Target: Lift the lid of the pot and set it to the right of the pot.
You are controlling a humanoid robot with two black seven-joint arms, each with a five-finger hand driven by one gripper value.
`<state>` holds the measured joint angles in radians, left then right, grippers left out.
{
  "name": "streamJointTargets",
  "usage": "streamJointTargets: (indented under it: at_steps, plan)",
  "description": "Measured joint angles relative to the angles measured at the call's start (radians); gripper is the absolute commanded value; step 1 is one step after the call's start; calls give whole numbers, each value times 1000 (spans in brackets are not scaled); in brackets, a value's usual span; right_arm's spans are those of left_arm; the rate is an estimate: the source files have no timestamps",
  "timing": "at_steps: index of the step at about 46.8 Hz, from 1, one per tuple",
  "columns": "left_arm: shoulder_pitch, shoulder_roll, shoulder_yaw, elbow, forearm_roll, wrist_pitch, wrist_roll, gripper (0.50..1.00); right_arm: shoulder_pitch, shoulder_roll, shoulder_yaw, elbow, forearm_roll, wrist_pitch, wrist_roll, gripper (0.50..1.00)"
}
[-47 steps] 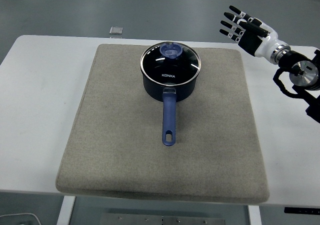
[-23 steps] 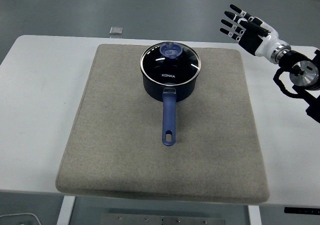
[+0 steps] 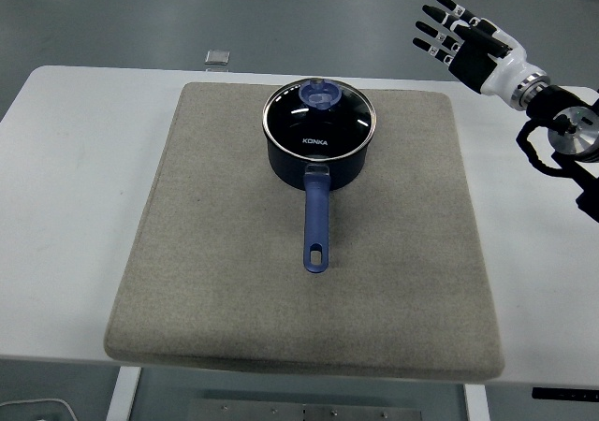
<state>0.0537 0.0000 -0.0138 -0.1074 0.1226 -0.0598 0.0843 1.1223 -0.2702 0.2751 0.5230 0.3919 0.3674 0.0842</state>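
Hand (image 3: pixel 465 45) on the right has risen slightly, fingers (image 3: pixel 432 30) spread wide and empty, well apart from the lid (image 3: pixel 319 114); grasp not begun.

Legible markings on the work surface: one brand name.
The word "KONKA" stood in white capitals on the glass pot lid (image 3: pixel 320 119), on the part of the glass toward the pot's blue handle (image 3: pixel 316 217); the lid sat closed on the dark pot (image 3: pixel 318 165), well to the left of and nearer than the raised right hand (image 3: pixel 460 42). No other text, number or sign could be read; the small object (image 3: pixel 217 57) at the table's far edge was too small to show any print.
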Motion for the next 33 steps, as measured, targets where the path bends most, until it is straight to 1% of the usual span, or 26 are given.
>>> streamJointTargets:
  at_steps: [6,10,19,25,30,33]
  plan:
    - [0,0,0,0,0,0,0,1000,-2,-2,-2,0,-3,7,1,905]
    - [0,0,0,0,0,0,0,1000,-2,-6,-3,0,-32,13,5,903]
    - [0,0,0,0,0,0,0,1000,6,-10,0,1,-174,23,44,903]
    - [0,0,0,0,0,0,0,1000,25,-32,1,6,-247,23,48,901]
    - [0,0,0,0,0,0,0,1000,47,-65,-6,36,-308,21,48,903]
    - [0,0,0,0,0,0,0,1000,66,-71,-12,49,-349,17,48,901]
